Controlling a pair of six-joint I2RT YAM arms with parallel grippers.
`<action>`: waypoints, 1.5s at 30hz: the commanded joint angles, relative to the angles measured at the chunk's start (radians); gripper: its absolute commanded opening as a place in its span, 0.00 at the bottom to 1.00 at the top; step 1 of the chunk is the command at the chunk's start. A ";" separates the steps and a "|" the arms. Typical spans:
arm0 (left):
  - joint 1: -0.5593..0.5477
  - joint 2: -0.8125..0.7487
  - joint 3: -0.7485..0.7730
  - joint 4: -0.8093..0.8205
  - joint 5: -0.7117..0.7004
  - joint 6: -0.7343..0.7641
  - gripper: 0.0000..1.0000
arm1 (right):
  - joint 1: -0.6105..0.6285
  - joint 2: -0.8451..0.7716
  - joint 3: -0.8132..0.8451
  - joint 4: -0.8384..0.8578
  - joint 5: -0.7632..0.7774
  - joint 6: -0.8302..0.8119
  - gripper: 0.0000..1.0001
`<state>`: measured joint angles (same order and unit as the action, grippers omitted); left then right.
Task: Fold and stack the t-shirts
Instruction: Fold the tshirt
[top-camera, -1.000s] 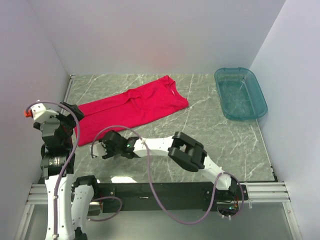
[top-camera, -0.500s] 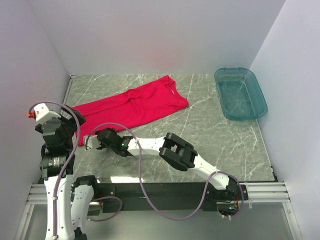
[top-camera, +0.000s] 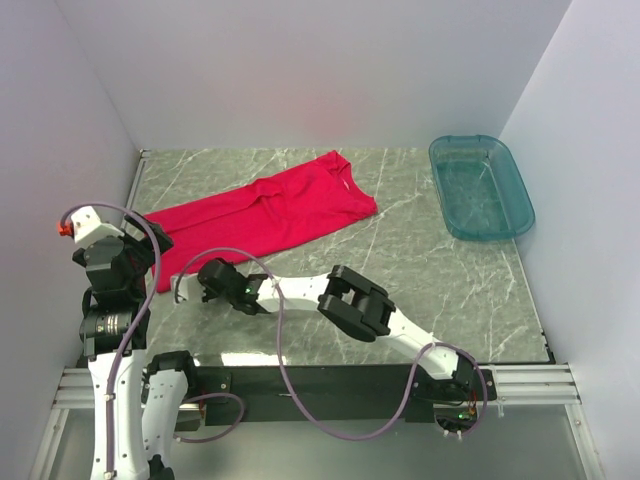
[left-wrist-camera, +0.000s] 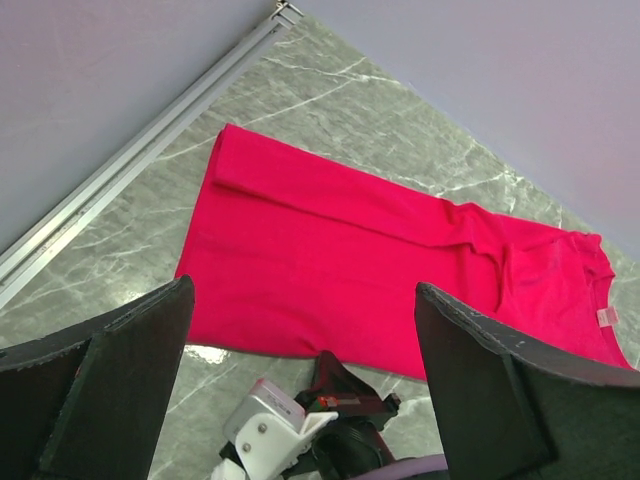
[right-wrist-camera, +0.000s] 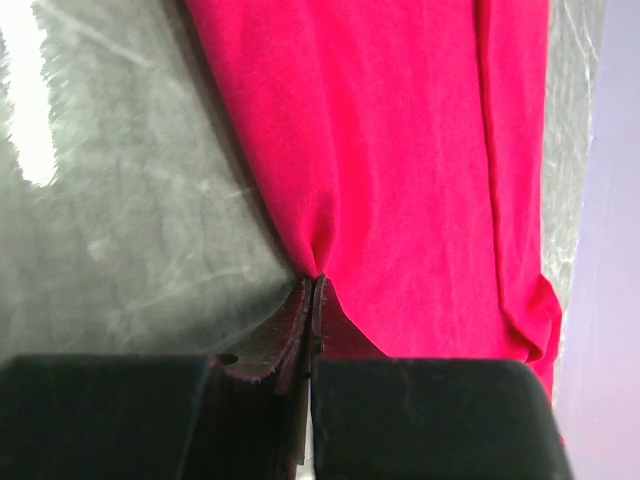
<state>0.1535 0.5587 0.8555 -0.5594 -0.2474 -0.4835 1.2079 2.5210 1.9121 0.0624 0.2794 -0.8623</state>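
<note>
The right gripper (right-wrist-camera: 312, 287) is pressed together on a small pucker at the near hem of the red t-shirt (top-camera: 270, 215), at the end farthest from the teal tub (top-camera: 481, 188). The left gripper (left-wrist-camera: 300, 300) hangs spread wide above that same end, holding nothing. The shirt lies on the table (top-camera: 420, 260), well apart from the tub. The bite looks thin: a quick pull could slip it free, or lift one layer only and skew the fold
</note>
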 joint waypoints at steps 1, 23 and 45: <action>-0.002 -0.013 0.042 0.009 0.031 0.006 0.97 | -0.005 -0.086 -0.074 -0.004 -0.069 0.035 0.00; -0.002 0.124 -0.021 0.128 0.518 -0.049 0.91 | -0.002 -1.003 -1.281 -0.151 -0.387 -0.095 0.00; -0.402 1.345 0.621 0.216 0.487 -0.018 0.70 | -0.545 -1.522 -1.185 -0.544 -0.633 0.014 0.80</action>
<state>-0.2375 1.8088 1.3277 -0.3077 0.2867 -0.5529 0.7334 1.0546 0.6926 -0.5095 -0.2424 -0.9863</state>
